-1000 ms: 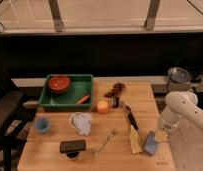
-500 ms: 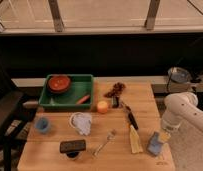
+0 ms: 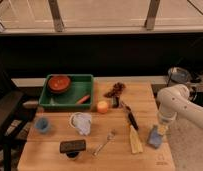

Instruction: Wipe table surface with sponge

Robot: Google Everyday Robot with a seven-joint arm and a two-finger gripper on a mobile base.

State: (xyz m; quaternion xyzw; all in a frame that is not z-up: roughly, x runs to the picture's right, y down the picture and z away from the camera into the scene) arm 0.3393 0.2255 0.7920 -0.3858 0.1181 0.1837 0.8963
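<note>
A blue sponge [image 3: 155, 138] lies on the wooden table [image 3: 55, 162] near its right edge, in the front right part. My gripper [image 3: 160, 129] hangs at the end of the white arm [image 3: 181, 102] and points down, holding the sponge by its far end. The gripper's tip is partly hidden against the sponge.
A green tray [image 3: 70, 101] holds a red bowl [image 3: 59, 83] and a carrot [image 3: 83, 99]. An orange ball [image 3: 102, 106], white cloth [image 3: 83, 122], blue cup [image 3: 42, 125], black block [image 3: 72, 146], fork [image 3: 105, 142], knife [image 3: 131, 119] and yellow piece [image 3: 135, 140] lie on the table.
The sponge has shifted a little to the right toward the table's edge, with my gripper staying on it. The other things have not moved.
</note>
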